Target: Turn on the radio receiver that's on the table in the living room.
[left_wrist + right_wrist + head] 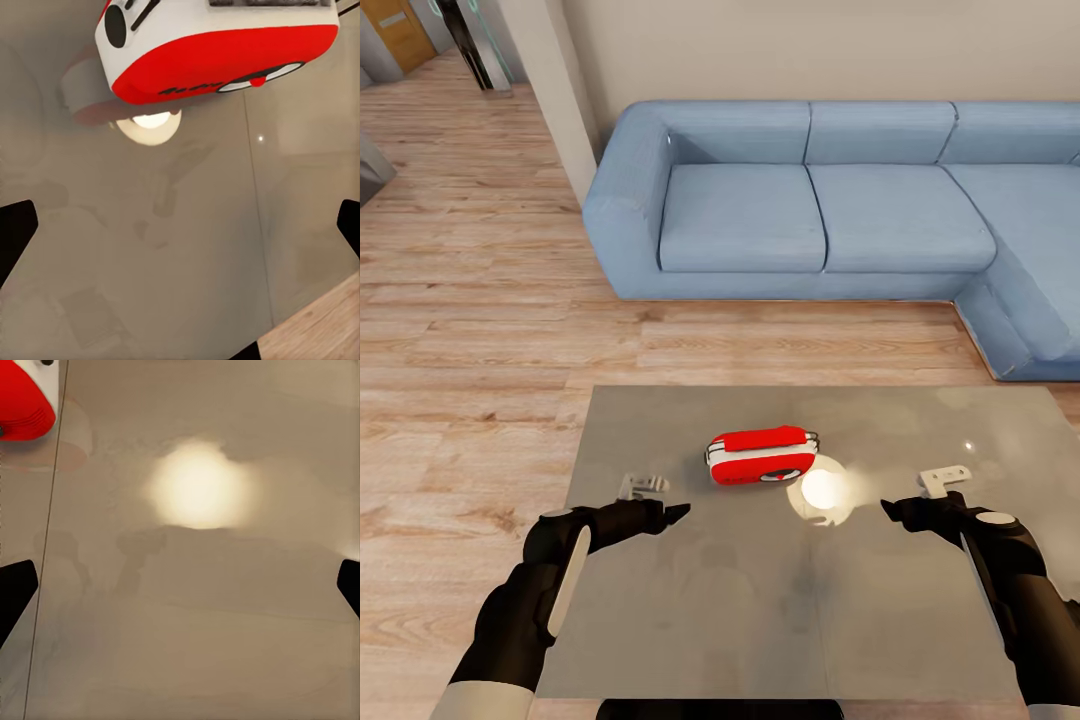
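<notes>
Radio receiver [762, 456] lies lengthwise across table [660, 620], dial toward the robot; both hands spread.

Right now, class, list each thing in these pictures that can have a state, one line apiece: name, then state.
radio receiver: lying on the table, untouched; whether it is on cannot be told.
table: glossy top, reflecting a bright light spot beside the radio.
left gripper: open, empty, over the table short of the radio.
right gripper: open, empty, over the table to the radio's other side.
sofa: unoccupied.
</notes>
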